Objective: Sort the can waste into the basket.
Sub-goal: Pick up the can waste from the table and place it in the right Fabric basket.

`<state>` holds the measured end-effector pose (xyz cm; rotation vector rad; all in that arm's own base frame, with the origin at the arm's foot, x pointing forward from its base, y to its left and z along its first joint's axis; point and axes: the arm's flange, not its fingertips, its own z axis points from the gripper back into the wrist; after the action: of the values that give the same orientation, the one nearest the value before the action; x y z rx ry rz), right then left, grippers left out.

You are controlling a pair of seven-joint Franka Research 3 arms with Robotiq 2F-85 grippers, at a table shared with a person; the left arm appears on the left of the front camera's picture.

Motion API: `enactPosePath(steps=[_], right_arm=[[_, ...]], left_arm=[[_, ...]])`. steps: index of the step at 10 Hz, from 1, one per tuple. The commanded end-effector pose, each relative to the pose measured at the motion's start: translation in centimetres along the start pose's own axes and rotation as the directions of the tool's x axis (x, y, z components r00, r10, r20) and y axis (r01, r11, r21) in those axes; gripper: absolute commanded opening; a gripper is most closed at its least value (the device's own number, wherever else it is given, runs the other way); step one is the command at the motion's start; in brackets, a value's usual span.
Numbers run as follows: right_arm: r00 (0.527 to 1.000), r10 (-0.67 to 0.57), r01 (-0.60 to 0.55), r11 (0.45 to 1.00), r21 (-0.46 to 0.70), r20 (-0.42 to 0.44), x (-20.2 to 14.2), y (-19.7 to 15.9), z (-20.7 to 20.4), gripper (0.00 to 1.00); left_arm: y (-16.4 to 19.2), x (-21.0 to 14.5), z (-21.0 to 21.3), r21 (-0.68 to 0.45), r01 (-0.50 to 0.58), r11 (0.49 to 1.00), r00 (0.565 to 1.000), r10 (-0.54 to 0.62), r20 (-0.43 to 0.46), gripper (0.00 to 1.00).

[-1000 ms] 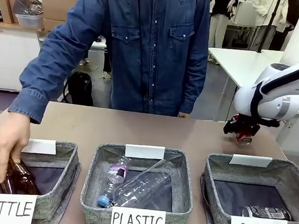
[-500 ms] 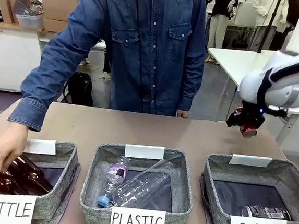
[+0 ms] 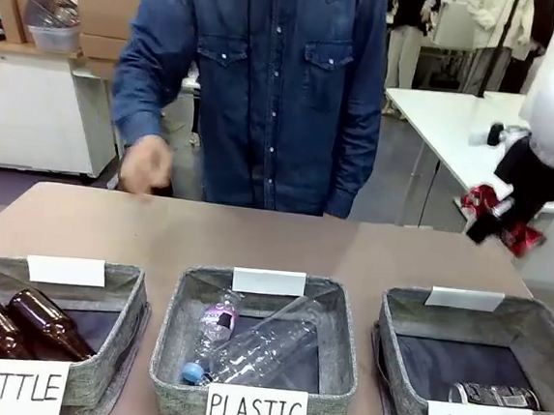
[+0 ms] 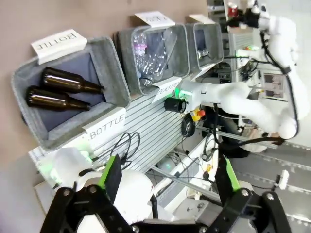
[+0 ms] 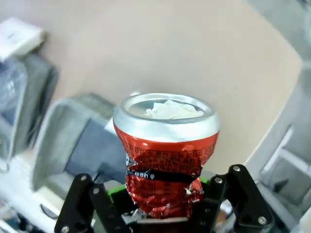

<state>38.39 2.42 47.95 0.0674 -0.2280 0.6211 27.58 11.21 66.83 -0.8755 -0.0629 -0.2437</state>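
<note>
The dented red can (image 5: 165, 150) lies sideways between my right gripper's (image 5: 165, 206) fingers, which are shut on it. In the front view that gripper (image 3: 504, 223) is blurred, in the air above the table's far right corner, with the red can (image 3: 525, 239) in it, beyond the grey basket (image 3: 539, 323) signed "CAN". A dark printed can (image 3: 494, 394) lies in that basket's front right. From the right wrist, the basket (image 5: 58, 126) lies to the left of the can. My left gripper (image 4: 167, 177) is open and holds nothing, off the table's near side.
The "PLASTIC" basket (image 3: 174, 325) holds clear bottles. Two brown bottles (image 3: 49, 322) lie in the "BOTTLE" basket (image 3: 133, 297). A person in a denim shirt stands at the far side, one hand (image 3: 145, 167) raised above the table's far edge. The table's right edge (image 3: 519, 272) is close to my right gripper.
My right gripper has lifted and swung right with the red can. The person's hand has left the "BOTTLE" basket and drawn back, leaving two bottles in it.
</note>
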Motion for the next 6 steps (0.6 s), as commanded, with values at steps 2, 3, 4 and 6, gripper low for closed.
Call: enactPosePath(steps=[2, 3, 4, 6], right_arm=[[0.968, 0.244, -0.249, 0.963, 0.106, 0.061, -4.2, 4.5, -1.1, 0.00], [0.955, 0.294, -0.297, 0.946, 0.132, 0.046, -4.2, 5.0, -2.0, 0.00], [0.943, 0.332, -0.333, 0.931, 0.153, 0.027, -3.9, 5.1, -2.9, 0.00], [0.914, 0.405, -0.395, 0.884, 0.249, 0.012, -3.3, 5.1, -4.0, 0.00]], left_arm=[[-0.1, -0.2, -0.2, -0.005, -0.012, 1.000, 1.000, 0.012, 0.005, 1.00], [-0.1, -0.2, -0.2, -0.005, -0.012, 1.000, 1.000, 0.012, 0.005, 1.00], [0.0, 0.0, 0.0, 0.000, 0.000, 1.000, 1.000, 0.000, 0.000, 1.00], [-0.9, 2.7, -8.1, -0.278, 0.234, 0.932, 0.963, -0.261, -0.062, 1.00]])
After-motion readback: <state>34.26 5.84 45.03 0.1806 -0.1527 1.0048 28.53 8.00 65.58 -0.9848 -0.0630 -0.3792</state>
